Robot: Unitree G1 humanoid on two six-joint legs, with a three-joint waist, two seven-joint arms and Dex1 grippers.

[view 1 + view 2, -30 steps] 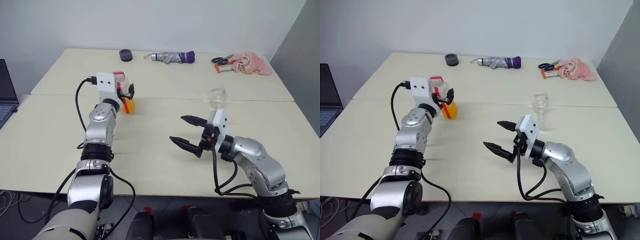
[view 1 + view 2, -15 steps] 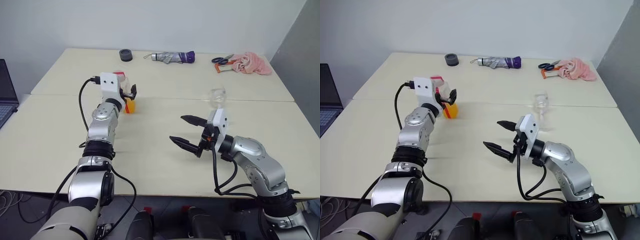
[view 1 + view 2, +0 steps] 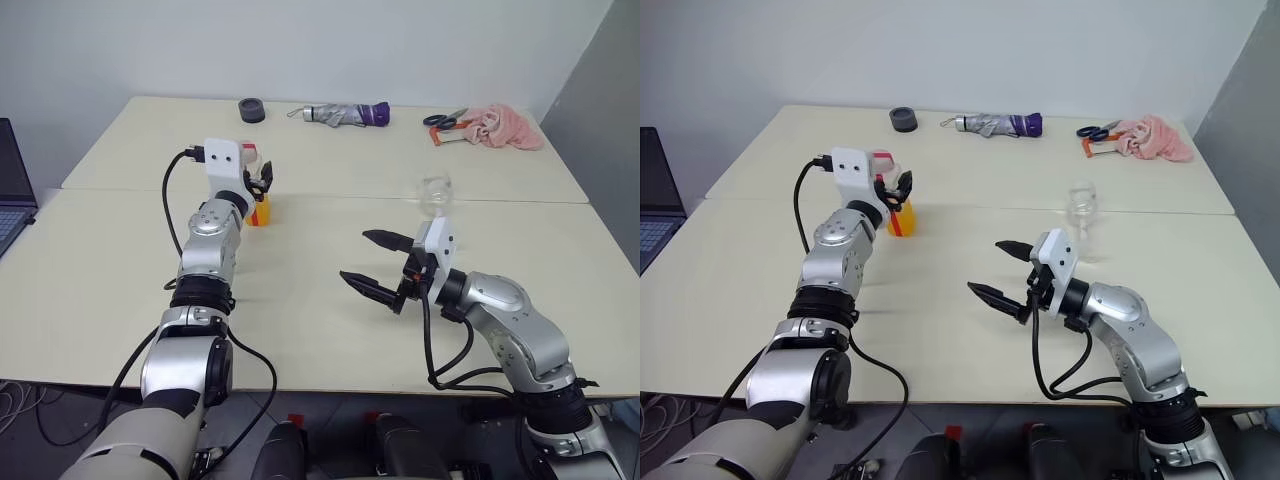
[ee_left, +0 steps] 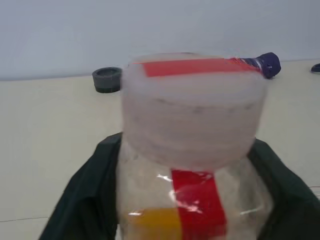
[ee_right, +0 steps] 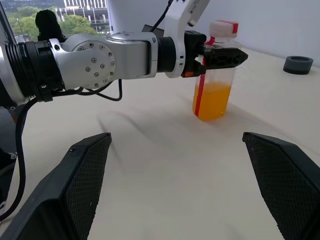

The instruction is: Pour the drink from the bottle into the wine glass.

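The bottle [image 5: 214,80] stands upright on the table, left of centre, clear with a red label strip and a red-and-white cap. The orange drink [image 5: 212,101] fills its lower part. My left gripper [image 3: 902,186] is closing on the bottle just below the cap, with a dark finger [image 4: 90,200] on each side. The wine glass [image 3: 434,194] stands upright to the right, at the seam between the tables, partly hidden behind my right wrist. My right gripper [image 3: 354,257] hovers open over the table, near the glass and well apart from the bottle, holding nothing.
Along the far edge lie a black tape roll [image 3: 251,110], a folded umbrella [image 3: 345,114], scissors [image 3: 444,119] and a pink cloth [image 3: 502,127]. A laptop [image 3: 12,190] sits at the left edge. Bare tabletop [image 3: 300,300] lies between my arms.
The left gripper's fingers are closing in on the bottle's upper part, where a second ago they stood wide around it. The right arm has not moved.
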